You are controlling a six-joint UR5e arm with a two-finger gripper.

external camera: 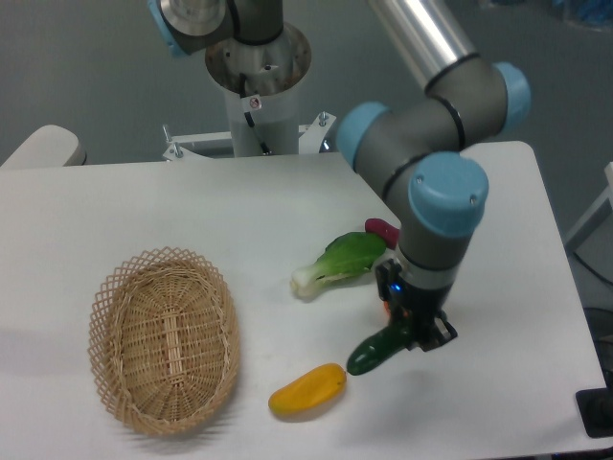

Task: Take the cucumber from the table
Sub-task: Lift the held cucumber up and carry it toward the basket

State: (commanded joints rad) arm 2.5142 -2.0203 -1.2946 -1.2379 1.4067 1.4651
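The dark green cucumber [377,351] hangs tilted above the white table [144,211], its lower tip pointing down-left toward the yellow fruit [307,389]. My gripper [406,335] is shut on the cucumber's upper end, the wrist above it hiding most of the fingers. The cucumber's free end hovers just right of the yellow fruit, apart from it.
A wicker basket [164,338] lies at the left. A leafy bok choy [340,262] sits in the middle, with a purple-red vegetable [380,230] behind it. An orange is mostly hidden behind my wrist. The arm's base [257,77] stands at the back.
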